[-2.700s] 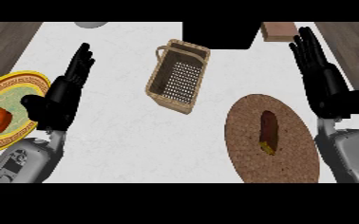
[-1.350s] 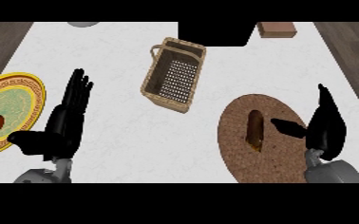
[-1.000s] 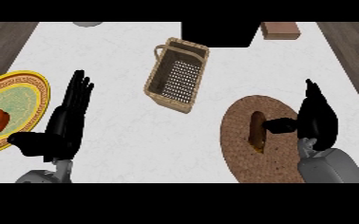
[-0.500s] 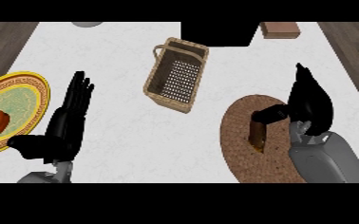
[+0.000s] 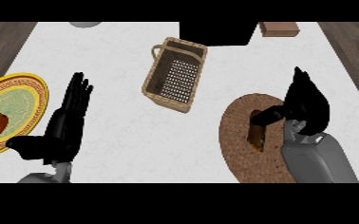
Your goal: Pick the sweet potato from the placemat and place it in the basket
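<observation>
Sweet potato [image 5: 257,135] lies on the round placemat [image 5: 235,137], at four o'clock in the head view, partly hidden. Right hand [image 5: 303,105] over it, thumb reaching across its top; fingers not closed round it yet. Basket [image 5: 175,74] at eleven o'clock of the mat, well apart. Left hand [image 5: 67,118] rests open on the tabletop [image 5: 119,71] at eight o'clock. Best to settle lower and wrap before lifting.

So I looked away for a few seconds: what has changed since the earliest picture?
The right robot hand came in over the placemat, its thumb at the sweet potato, not lifted. The left robot hand shifted little; the basket stayed put.
</observation>
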